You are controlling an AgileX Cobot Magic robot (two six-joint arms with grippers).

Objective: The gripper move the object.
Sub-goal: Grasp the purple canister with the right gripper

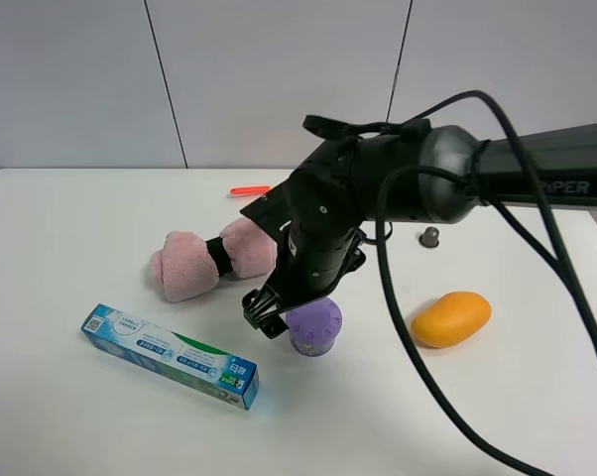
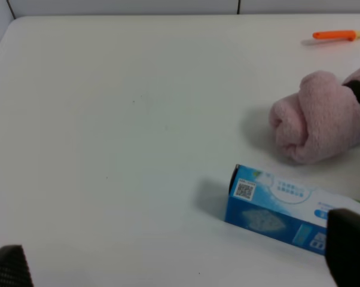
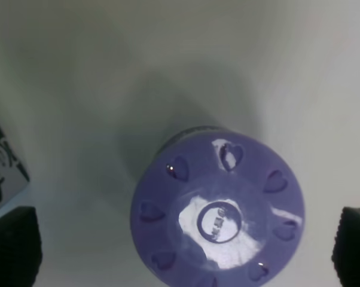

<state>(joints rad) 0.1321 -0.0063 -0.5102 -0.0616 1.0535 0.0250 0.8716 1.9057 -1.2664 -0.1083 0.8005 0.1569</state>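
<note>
Two grippers in view. Right gripper: bulky black housing, matte black fingers set wide apart, one on each side of the pot, both clear of it in the wrist view.

Pot: squat and round. Its glossy purple lid has embossed hearts ringed about a central disc, with a darker wall below. It stands upright on the white table near the middle, lid up and axis vertical. Being round, it has no long axis across the table.

From the pot in the high view:
- Mango, smooth orange oval, at 3 o'clock, apart.
- Box, long blue-and-white carton, at 8 o'clock.
- Plush, fluffy pink with a black band, at 10 o'clock.
- Knob, small and grey, at 1 o'clock, well apart.

Left gripper: black fingers spread wide, high above the table.
</note>
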